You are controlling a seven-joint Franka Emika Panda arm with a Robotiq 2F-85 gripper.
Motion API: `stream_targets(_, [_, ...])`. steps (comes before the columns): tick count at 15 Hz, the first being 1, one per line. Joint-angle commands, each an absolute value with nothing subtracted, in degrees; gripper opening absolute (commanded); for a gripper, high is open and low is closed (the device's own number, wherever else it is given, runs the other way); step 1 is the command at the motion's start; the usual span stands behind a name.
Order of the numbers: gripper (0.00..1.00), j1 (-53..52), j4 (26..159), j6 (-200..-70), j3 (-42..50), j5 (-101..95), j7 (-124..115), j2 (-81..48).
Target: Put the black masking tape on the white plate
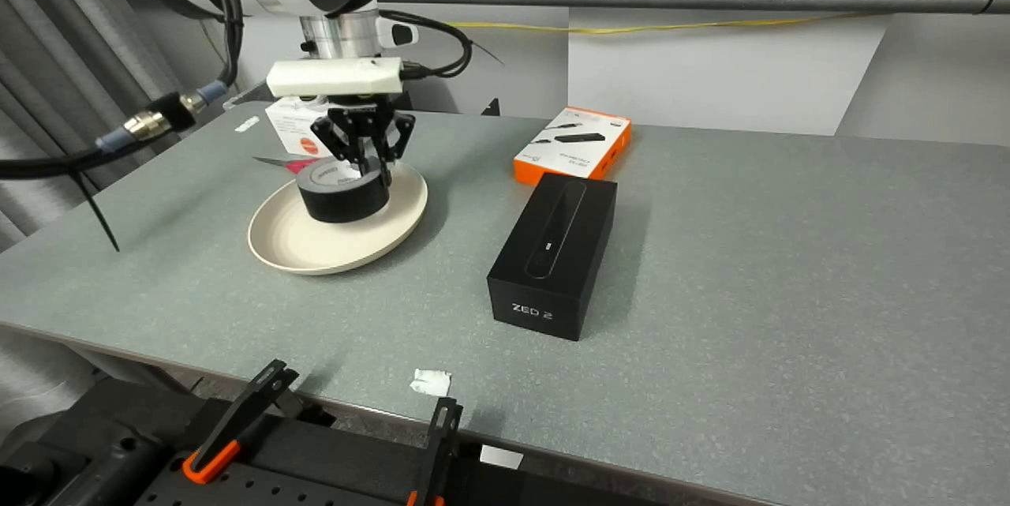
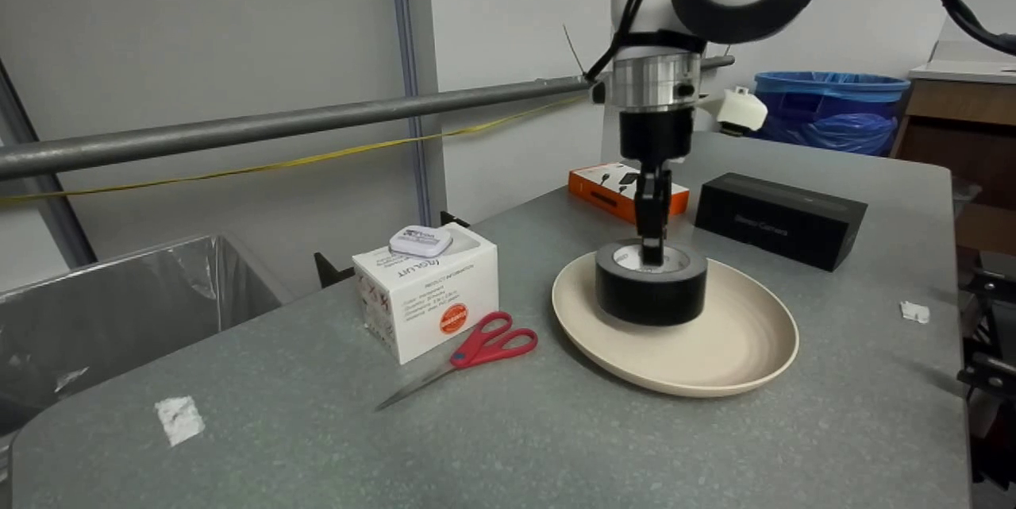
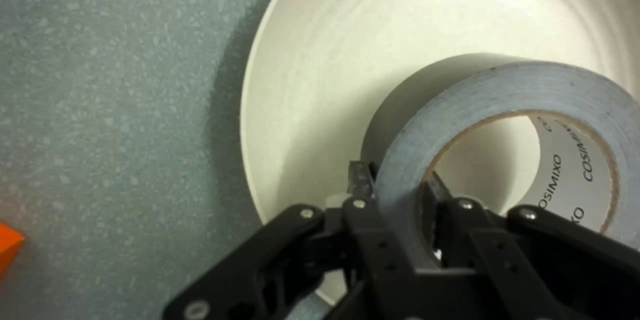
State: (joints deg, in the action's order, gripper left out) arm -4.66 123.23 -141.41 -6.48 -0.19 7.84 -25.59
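On the speckled grey-green bench (image 1: 789,293), from where I stand, a black box (image 1: 552,241) and an orange-and-white box (image 1: 572,143) lie nearly end to end, both apart from the round white plate (image 2: 746,326). Near the plate's rim lie red-handled scissors (image 2: 475,350), steel blades pointing away from it, just beside a white carton (image 2: 436,298) with a small rounded white case (image 2: 421,241) on top. Past the bench's edge stands a grey bin (image 2: 151,302) lined with clear plastic; torn white scraps (image 2: 180,419) lie on the surface.

The plate is smooth and shallow, with faint concentric rings and a slightly raised rim. Over it is the roll of black masking tape (image 2: 651,294), a thick ring with a greyish side face; whether it touches the plate I can't tell. The pincer (image 3: 397,181) is clamped on the ring's wall, one finger inside the core, one outside.

The core reads "COSIMIXO", repeated; the black box says "ZED 2" on its end. The carton bears a round orange seal, its finer print too small to make out.
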Motion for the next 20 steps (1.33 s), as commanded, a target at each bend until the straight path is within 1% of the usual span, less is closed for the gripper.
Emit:
stream_targets(1, [0.06, -5.9, 126.5, -149.1, -5.1, -3.0, 5.6, -25.6])
stream_targets(3, [0.06, -6.2, 126.7, -151.5, -5.0, -3.2, 4.9, -26.6])
stream_targets(4, [0.5, -6.6, 126.8, -152.1, -4.8, -3.5, 4.4, -26.8])
stream_targets(5, [0.51, -7.0, 127.1, -152.4, -4.4, -4.0, 3.5, -26.4])
stream_targets(8, [0.72, -7.2, 127.0, -150.7, -4.7, -3.1, 2.6, -25.3])
stream_targets(11, [0.96, -6.2, 126.3, -149.6, -5.6, -1.3, 2.5, -24.1])
stream_targets(12, [0.99, -6.0, 126.1, -149.4, -5.7, -0.8, 2.3, -23.7])
stream_targets(13, [1.0, -5.8, 125.8, -149.3, -5.8, -0.5, 2.2, -23.4])
stream_targets(16, [1.0, -4.9, 123.7, -147.3, -6.6, 1.9, 2.6, -22.9])
stream_targets(17, [1.0, -5.8, 124.9, -149.7, -5.8, -0.1, 3.0, -24.0])
stream_targets(20, [1.0, -5.6, 124.0, -149.2, -5.9, 0.8, 3.0, -23.6])
